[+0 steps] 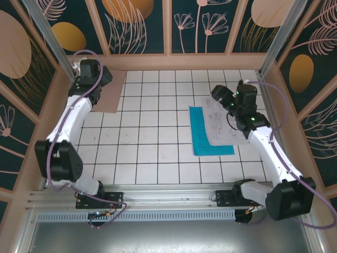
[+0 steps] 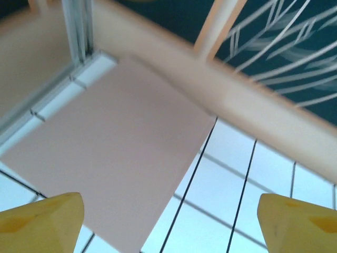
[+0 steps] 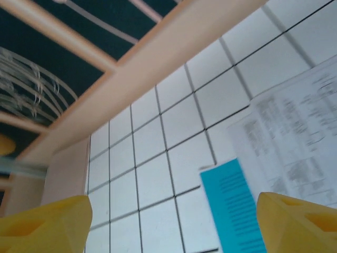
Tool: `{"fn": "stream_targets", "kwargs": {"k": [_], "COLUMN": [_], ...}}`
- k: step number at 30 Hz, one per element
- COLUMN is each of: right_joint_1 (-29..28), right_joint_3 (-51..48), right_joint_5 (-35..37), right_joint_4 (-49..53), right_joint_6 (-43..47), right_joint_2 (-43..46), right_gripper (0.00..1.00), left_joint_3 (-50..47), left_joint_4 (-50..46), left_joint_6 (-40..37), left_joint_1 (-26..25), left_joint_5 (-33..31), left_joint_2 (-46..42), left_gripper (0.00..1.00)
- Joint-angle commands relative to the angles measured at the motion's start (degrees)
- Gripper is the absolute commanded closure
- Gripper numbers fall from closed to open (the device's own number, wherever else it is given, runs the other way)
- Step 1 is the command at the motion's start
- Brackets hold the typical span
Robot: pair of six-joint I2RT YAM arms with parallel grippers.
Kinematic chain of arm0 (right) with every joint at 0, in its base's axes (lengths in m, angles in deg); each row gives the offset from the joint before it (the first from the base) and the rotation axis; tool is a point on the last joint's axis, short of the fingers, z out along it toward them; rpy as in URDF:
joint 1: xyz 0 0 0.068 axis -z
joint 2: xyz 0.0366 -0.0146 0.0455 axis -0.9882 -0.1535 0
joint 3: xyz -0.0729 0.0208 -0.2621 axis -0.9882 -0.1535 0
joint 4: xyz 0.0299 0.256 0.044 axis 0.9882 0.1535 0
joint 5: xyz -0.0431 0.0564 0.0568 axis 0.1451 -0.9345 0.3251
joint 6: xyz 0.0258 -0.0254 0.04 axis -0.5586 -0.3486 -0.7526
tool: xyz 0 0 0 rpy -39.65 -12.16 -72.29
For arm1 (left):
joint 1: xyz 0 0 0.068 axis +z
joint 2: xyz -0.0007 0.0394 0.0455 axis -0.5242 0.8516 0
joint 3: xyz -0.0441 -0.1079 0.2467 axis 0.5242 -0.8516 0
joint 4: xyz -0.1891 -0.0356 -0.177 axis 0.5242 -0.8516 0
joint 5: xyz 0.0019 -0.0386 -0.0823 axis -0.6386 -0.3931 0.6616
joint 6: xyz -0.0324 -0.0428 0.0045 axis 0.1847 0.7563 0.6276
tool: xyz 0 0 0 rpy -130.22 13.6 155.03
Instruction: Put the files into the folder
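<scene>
readable text: none | white paper (image 3: 295, 137): grey printed lines and diagrams, too blurred and small to read | teal-blue sheet (image 3: 234, 211): faint dark print lines, illegible | folder (image 2: 116, 158): plain face

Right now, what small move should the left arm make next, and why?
Probably lower the left gripper toward the flat folder, at its edge: the fingers hang open above it, and the white sheet and teal sheet lie far off by the right gripper.
</scene>
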Motion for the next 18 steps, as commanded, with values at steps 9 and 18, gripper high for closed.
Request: {"fn": "stream_targets", "kwargs": {"k": [9,18], "right_joint_1": [-13.62,-14.98], "right_joint_3": [5.18,2.12], "right_joint_5": [-11.32,-19.32], "right_joint_4": [-7.69,-18.76], "right_joint_6": [-5.79,-10.39], "right_joint_2": [-8.98,-10.08], "right_gripper": [0.23,0.23], "left_joint_3": [28.20,35.48], "left_joint_4": [-19.44,-20.37], "left_joint_6": [-2.14,1.17], "left_joint_1": [4.16,5.11], "left_joint_5": [10.62,13.53], "left_joint_2": [29.57,41.80], "left_gripper": [0.30,0.35]}}
